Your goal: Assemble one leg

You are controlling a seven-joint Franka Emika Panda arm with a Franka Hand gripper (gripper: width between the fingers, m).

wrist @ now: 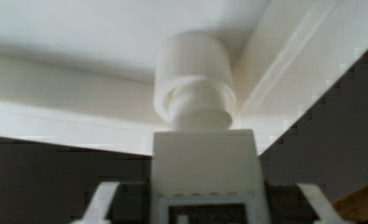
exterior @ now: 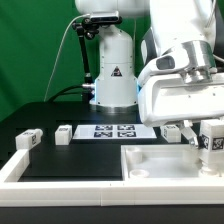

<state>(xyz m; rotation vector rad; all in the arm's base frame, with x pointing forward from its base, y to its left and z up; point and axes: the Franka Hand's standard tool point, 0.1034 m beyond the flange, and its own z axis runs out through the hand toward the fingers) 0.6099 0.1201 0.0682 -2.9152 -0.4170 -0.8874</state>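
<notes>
My gripper (exterior: 209,134) is at the exterior view's right, shut on a white leg (exterior: 211,145) with a black-and-white tag. It holds the leg upright over the right front corner of the big flat white panel (exterior: 160,166). In the wrist view the leg (wrist: 202,110) runs from between my fingers (wrist: 106,200) down to the panel's recessed corner (wrist: 252,60). Its narrower round end is at or in the corner; I cannot tell how deep it sits. Three more legs lie on the black table (exterior: 27,140) (exterior: 65,133) (exterior: 172,130).
The marker board (exterior: 113,129) lies in the middle of the table, in front of the robot base (exterior: 112,80). White border rails (exterior: 20,168) run along the front left. A green backdrop stands behind.
</notes>
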